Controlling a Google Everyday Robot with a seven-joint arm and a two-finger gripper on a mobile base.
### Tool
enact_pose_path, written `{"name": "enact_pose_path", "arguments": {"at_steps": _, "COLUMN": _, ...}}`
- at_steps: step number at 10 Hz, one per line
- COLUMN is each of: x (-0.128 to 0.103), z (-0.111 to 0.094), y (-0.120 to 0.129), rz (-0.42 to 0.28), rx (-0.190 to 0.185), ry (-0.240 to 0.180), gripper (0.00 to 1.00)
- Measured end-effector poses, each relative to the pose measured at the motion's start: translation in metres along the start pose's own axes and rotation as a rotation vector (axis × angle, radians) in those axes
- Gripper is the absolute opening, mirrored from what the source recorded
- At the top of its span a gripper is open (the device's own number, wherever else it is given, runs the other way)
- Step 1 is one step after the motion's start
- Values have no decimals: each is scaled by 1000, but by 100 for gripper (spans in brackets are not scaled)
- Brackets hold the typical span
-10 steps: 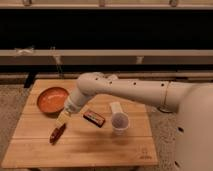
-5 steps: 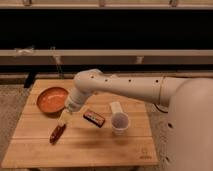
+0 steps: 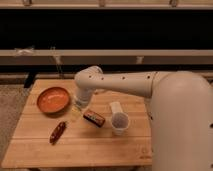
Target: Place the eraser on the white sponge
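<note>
Wooden boards are forming the worktop [image 3: 100, 147] we are looking down on. We are seeing the robot's white arm [image 3: 125, 85] reaching in from the right and bending down at its elbow. The gripper [image 3: 75, 112] is hanging low over the wood between an orange bowl [image 3: 52, 100] and the eraser [image 3: 94, 118]. Its fingers are standing spread apart and gripping nothing. The eraser is lying flat on the worktop just right of the gripper and left of a translucent cup [image 3: 120, 123]. The white sponge [image 3: 116, 107] is sitting just behind that cup, apart from the eraser. A reddish-brown sausage-shaped thing [image 3: 57, 132] is lying near the front left.
</note>
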Motion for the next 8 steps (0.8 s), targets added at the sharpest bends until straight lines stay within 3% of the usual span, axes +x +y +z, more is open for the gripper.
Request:
{"name": "enact_pose_path", "arguments": {"at_steps": 1, "x": 13, "z": 4, "y": -8, "rz": 22, "rx": 32, "ry": 37, "gripper": 66}}
{"name": "enact_pose_path", "arguments": {"at_steps": 4, "x": 39, "z": 10, "y": -24, "rz": 66, "rx": 72, "ry": 81, "gripper": 66}}
{"name": "enact_pose_path", "arguments": {"at_steps": 8, "x": 65, "z": 29, "y": -39, "rz": 118, "rx": 100, "ry": 135, "gripper": 66}}
